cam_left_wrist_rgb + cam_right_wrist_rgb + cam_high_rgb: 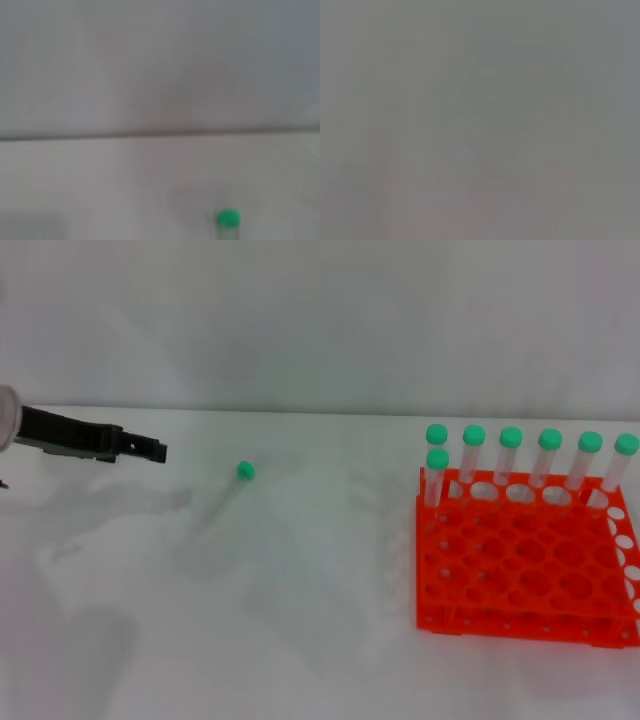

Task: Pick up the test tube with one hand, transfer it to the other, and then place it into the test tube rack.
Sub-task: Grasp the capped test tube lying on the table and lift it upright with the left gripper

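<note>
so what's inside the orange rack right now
Seven green-capped tubes stand upright in the test tube rack: six along the back row, one just in front at its left end. The other holes look empty. The tubes' lower ends are hidden.

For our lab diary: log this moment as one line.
left gripper: above table, short of tube | test tube: lying loose | orange rack: seven tubes standing | right gripper: unseen

The tube (222,502) at 9 o'clock of the rack (520,575) looks like clear, smooth plastic, nearly lost against the table (300,640); its cap (245,471) is opaque mint-green with a matt look. The rack is bright orange plastic, smooth with a slight sheen. The racked tubes (510,460) at its 12 o'clock edge match: clear walls, green caps. The table is white, matt and even. The left gripper (150,451) is matt black.
</note>
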`<state>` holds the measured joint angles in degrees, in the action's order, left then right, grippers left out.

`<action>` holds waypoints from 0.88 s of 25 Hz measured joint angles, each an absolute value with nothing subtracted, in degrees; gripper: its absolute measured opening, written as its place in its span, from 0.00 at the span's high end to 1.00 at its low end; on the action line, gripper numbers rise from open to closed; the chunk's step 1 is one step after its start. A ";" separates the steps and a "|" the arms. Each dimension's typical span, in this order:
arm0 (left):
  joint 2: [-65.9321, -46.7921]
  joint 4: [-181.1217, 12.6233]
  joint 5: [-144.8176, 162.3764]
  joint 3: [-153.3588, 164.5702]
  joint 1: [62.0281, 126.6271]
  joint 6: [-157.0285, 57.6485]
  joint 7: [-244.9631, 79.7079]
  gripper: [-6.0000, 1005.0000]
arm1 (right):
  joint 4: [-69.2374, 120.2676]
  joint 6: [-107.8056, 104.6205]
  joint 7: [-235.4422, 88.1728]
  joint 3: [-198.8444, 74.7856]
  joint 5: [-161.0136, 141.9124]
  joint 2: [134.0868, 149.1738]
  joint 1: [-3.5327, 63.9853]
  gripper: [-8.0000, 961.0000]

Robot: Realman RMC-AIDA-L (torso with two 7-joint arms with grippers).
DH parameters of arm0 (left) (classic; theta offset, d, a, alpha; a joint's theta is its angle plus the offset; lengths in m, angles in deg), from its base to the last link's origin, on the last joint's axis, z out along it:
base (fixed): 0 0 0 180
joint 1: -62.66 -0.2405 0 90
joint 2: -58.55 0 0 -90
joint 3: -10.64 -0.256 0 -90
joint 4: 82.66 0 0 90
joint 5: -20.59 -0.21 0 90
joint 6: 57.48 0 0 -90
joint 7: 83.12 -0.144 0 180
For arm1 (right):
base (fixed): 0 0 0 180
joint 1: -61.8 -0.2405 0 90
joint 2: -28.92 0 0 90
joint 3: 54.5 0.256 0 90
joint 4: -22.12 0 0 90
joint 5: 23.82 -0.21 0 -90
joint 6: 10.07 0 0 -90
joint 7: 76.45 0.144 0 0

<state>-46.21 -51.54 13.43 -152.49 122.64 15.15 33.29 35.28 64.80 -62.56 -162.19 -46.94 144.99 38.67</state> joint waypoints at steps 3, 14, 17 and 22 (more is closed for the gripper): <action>-46.66 -51.52 8.04 -152.47 125.13 14.67 35.07 0.13 | 35.65 64.75 -62.57 -162.67 -46.93 145.03 38.32 0.09; -50.45 -54.61 -4.53 -152.40 130.70 8.74 39.74 0.13 | 35.98 63.24 -62.57 -162.79 -47.21 145.08 38.02 0.09; -51.51 -58.34 -7.88 -152.39 131.20 4.03 41.41 0.13 | 36.02 63.13 -62.57 -162.72 -47.24 145.10 38.04 0.09; -52.68 -60.67 -11.05 -152.39 131.61 -1.18 43.26 0.14 | 36.08 63.13 -62.56 -162.39 -47.30 145.11 38.02 0.09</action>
